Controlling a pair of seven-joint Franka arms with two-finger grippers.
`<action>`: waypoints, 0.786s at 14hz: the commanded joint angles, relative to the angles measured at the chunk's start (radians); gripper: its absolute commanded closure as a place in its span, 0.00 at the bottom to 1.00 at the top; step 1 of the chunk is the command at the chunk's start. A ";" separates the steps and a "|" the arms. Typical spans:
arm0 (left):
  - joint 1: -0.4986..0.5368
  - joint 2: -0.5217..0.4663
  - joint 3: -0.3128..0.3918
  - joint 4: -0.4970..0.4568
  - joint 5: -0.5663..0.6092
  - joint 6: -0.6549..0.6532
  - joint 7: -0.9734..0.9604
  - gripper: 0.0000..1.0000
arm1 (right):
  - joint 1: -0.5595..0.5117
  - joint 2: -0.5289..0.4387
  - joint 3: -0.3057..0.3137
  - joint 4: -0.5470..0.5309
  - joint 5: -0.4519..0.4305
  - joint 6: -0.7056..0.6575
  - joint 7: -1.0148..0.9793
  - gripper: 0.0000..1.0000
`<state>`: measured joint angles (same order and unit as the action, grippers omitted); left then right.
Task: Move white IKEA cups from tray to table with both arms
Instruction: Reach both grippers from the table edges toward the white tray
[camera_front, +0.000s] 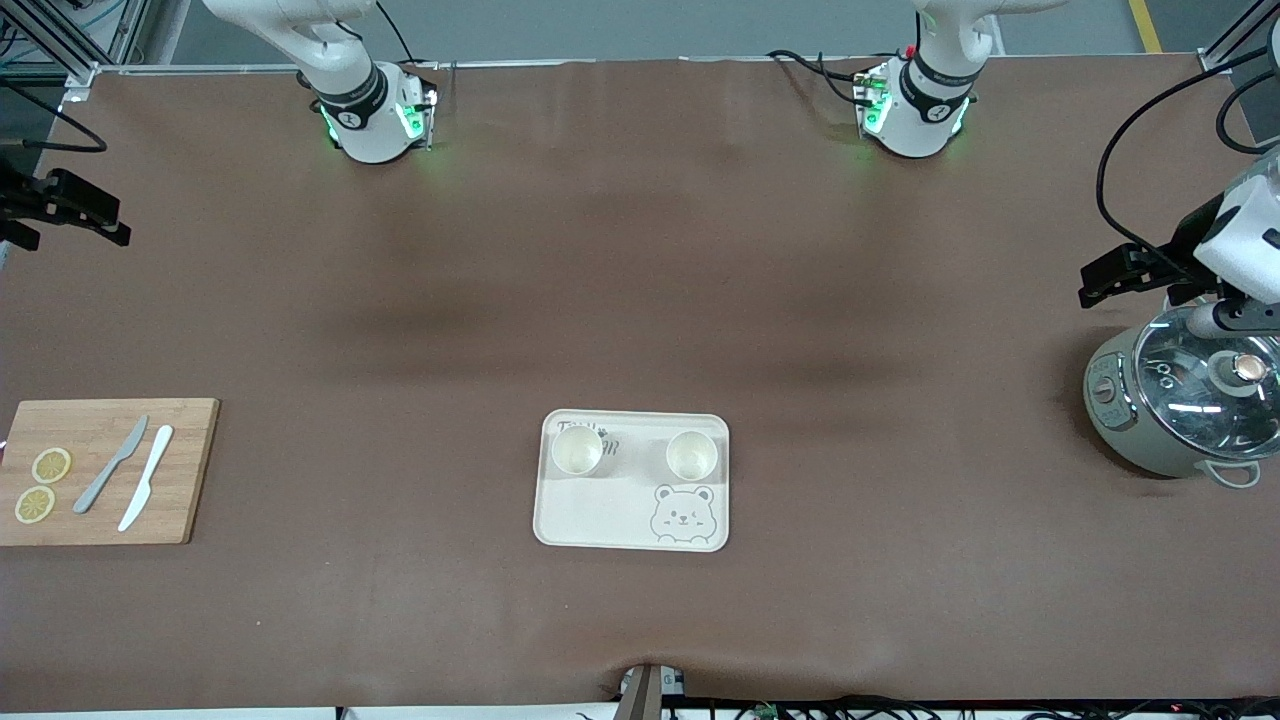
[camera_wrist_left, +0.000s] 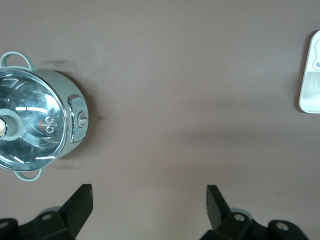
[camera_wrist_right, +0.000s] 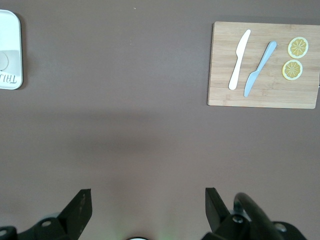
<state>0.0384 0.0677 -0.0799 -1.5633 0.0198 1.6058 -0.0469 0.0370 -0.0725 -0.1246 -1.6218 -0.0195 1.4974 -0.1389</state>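
Right now you have both white IKEA cups standing upright on the bear tray (camera_front: 585, 520), one (camera_front: 577, 450) toward the right arm's end of the tray and the other (camera_front: 691, 455) toward the left arm's end, well apart from each other. Both sit along the tray edge farther from the front camera, and the bear drawing lies nearer to it, just below the second cup.

Your left gripper (camera_wrist_left: 149, 200) hangs high over bare table near the left arm's end, beside the pale green pot (camera_front: 1180, 410) with its glass lid; its fingers (camera_wrist_left: 80, 200) are spread wide with nothing between them. Your right gripper (camera_wrist_right: 147, 202) hangs over the table at the right arm's end, fingers (camera_wrist_right: 80, 205) likewise spread wide and holding nothing.

At that same end you can see a wooden cutting board (camera_front: 190, 470) carrying a grey knife (camera_front: 111, 465), a white knife (camera_front: 146, 492) and two lemon slices (camera_front: 43, 485). Neither arm touches a cup or the tray.
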 joint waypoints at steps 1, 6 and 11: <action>0.001 0.007 -0.003 0.037 0.000 -0.017 0.010 0.00 | -0.017 0.005 0.010 0.017 0.000 -0.017 -0.008 0.00; -0.005 0.044 -0.004 0.039 -0.009 -0.007 -0.007 0.00 | -0.019 0.005 0.010 0.017 0.000 -0.019 -0.008 0.00; -0.130 0.214 -0.009 0.107 -0.009 0.062 -0.080 0.00 | -0.020 0.005 0.010 0.014 0.000 -0.019 -0.008 0.00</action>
<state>-0.0563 0.2019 -0.0860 -1.5345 0.0198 1.6624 -0.0778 0.0369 -0.0724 -0.1266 -1.6216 -0.0195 1.4931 -0.1389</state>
